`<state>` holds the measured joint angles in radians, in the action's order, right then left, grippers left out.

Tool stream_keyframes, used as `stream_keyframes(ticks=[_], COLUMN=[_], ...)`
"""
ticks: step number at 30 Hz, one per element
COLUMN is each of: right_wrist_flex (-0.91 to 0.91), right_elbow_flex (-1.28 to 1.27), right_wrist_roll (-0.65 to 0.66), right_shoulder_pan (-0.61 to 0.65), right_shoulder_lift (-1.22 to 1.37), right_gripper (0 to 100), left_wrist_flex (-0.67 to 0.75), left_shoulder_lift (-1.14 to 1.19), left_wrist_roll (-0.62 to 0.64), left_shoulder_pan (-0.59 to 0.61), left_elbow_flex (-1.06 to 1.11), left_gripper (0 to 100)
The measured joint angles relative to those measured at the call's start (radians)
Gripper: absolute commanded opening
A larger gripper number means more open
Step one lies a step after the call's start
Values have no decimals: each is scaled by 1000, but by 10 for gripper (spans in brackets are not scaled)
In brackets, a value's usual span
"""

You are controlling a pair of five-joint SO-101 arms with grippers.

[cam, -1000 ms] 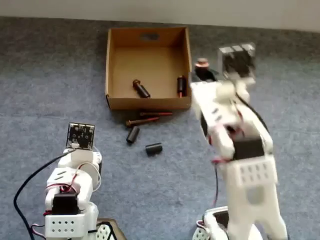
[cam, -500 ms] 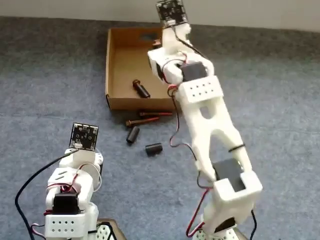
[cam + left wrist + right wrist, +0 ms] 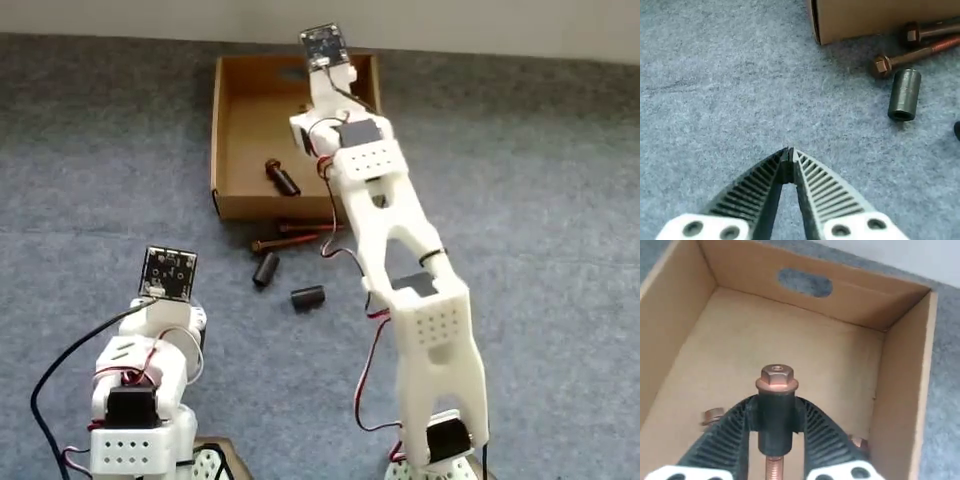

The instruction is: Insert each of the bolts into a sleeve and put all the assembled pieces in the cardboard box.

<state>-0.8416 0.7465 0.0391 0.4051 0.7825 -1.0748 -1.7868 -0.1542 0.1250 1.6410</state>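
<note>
My right gripper [image 3: 776, 407] is shut on a black sleeve with a copper bolt through it [image 3: 777, 377], held upright above the inside of the cardboard box [image 3: 850, 365]. In the high view the right arm [image 3: 372, 195] stretches over the box [image 3: 228, 120], where one assembled piece [image 3: 282, 178] lies. Two loose bolts [image 3: 298, 235] lie in front of the box, with two black sleeves [image 3: 265, 269] [image 3: 308, 297] nearer the arms. My left gripper [image 3: 790, 156] is shut and empty, low over the carpet, short of a sleeve [image 3: 904, 94] and the bolts [image 3: 912, 56].
Grey carpet covers the table. The left arm [image 3: 140, 370] sits folded at the near left. Two more bolt heads [image 3: 713, 416] [image 3: 858, 442] show on the box floor beside my right fingers. The box corner [image 3: 860, 20] lies beyond the left gripper.
The right arm swung from the right of the box to over its inside, carrying the bolt and sleeve. The left arm has stayed put.
</note>
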Motion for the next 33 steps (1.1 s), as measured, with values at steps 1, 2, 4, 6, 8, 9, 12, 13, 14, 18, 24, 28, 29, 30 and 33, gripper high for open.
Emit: stream_keyframes(ticks=[1,2,4,6,8,9,12,13,14,18,24,28,29,30,33], right_wrist_flex=[0,0,0,-3,-5,-14,-54,-68,-84,-169,-282,-325,-333,-339,-341], right_elbow_flex=[23,46,92,138,180,195,238,252,261,296,385,393,393,393,393], right_wrist_roll=[0,0,-3,-3,-3,-3,-3,-3,-3,-3,-3,-3,-3,-9,-55], right_shoulder_pan=[-11,-21,-38,-52,-58,-60,-57,-57,-55,-55,-55,-55,-55,-55,-55], right_shoulder_lift=[37,74,143,192,227,239,264,270,273,276,276,276,278,278,278], right_gripper=[6,6,6,6,6,6,6,6,6,6,6,6,6,6,6], left_wrist_flex=[-3,-3,-3,-3,-3,-3,-3,-3,-3,-3,-3,-3,-3,-3,-3], left_shoulder_lift=[0,0,0,0,0,0,0,0,0,0,0,0,0,0,0], left_wrist_roll=[0,0,0,0,0,0,0,0,0,0,0,0,0,0,0], left_shoulder_pan=[0,0,0,0,0,0,0,0,0,0,0,0,0,0,0], left_elbow_flex=[0,0,0,0,0,0,0,0,0,0,0,0,0,0,0], left_gripper=[38,38,38,38,38,38,38,38,38,38,38,38,38,38,38])
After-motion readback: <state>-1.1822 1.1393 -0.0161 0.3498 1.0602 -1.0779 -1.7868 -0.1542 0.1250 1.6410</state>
